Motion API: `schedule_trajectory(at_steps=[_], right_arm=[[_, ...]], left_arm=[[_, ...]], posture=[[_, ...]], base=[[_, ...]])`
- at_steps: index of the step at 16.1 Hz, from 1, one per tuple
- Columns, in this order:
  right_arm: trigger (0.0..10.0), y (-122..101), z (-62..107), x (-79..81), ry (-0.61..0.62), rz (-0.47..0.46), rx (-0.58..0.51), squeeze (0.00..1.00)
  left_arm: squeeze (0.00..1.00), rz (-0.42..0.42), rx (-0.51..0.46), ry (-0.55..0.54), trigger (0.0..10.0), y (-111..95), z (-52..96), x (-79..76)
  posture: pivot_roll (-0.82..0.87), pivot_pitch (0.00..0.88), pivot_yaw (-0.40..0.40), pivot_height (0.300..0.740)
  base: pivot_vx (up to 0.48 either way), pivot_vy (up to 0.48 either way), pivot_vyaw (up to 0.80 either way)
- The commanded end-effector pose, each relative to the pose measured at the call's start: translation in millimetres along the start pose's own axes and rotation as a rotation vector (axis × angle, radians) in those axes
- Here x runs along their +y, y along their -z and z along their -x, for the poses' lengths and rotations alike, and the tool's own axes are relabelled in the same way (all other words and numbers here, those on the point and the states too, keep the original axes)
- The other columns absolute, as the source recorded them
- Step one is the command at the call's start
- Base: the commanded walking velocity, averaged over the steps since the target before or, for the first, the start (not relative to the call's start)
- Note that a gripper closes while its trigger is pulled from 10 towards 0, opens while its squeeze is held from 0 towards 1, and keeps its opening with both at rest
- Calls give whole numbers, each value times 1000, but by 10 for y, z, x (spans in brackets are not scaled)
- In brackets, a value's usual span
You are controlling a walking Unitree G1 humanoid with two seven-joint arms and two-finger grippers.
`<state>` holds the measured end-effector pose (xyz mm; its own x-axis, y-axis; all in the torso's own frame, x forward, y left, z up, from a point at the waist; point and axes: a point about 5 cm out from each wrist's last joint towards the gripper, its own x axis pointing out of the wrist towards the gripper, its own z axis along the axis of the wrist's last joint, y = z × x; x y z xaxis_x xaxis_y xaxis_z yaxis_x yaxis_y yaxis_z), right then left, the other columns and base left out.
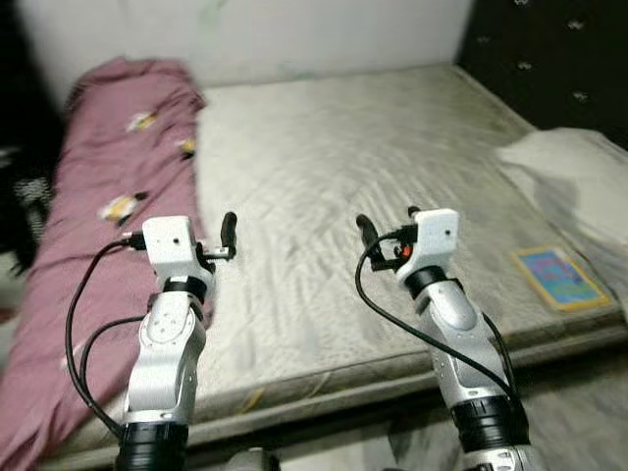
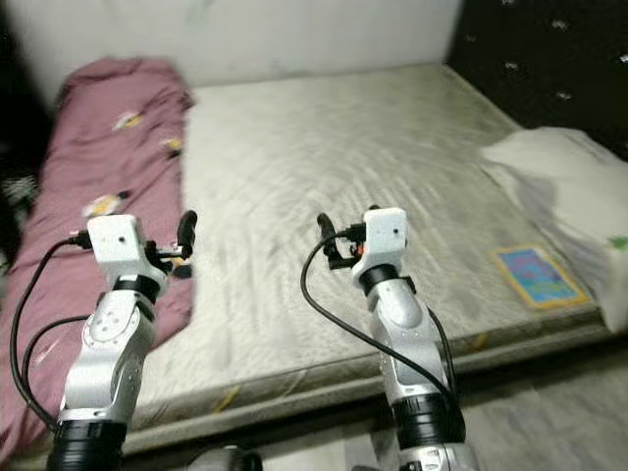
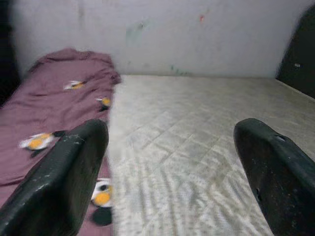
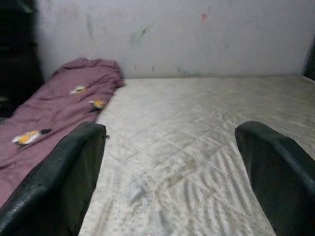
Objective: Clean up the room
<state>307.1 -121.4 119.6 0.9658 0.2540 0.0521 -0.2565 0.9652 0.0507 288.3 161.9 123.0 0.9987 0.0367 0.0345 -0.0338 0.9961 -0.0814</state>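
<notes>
Left arm: closest thing to the head camera, silver, raised over the near edge of the bed. The left gripper (image 1: 229, 235) has its fingers spread wide with nothing between them, hovering above the seam where blanket meets mattress.

Blanket: the maroon blanket (image 1: 108, 211) with little cartoon bird prints lies rumpled along the left side of the mattress, spilling over the near left corner toward the floor. Probably the main thing to tidy here.

Mattress: bare pale quilted mattress (image 1: 334, 167), stained in places, runs back to the wall.

Right arm: also raised, the right gripper (image 4: 170, 172) released and holding nothing, over the middle of the mattress.

Book: a colourful book (image 1: 557, 277) lies flat near the right front corner of the mattress, well apart from both grippers.

Pillow: a white pillow (image 1: 574, 177) lies along the right edge, just behind the book.

Risks: head views are a bit smeared, so aim could be off. If it grabs the blanket by a single fold, I'd guess the rest slides off the corner onto the floor. Reaching across for the book could mean leaning over the bed edge.
</notes>
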Motion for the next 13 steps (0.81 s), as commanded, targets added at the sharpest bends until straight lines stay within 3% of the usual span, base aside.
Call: schedule_trajectory(at_steps=[1,13], right_arm=[[10000,-37,-13,3,2,2,-14,0],[10000,-31,-11,48,-26,44,-13,0]], left_arm=[[0,-3,5,-8,10000,2,3,19],[0,-7,8,1,10000,6,6,20]], posture=[[-30,0,16,740],[-31,0,17,740]], base=[[0,0,513],[0,443,0]])
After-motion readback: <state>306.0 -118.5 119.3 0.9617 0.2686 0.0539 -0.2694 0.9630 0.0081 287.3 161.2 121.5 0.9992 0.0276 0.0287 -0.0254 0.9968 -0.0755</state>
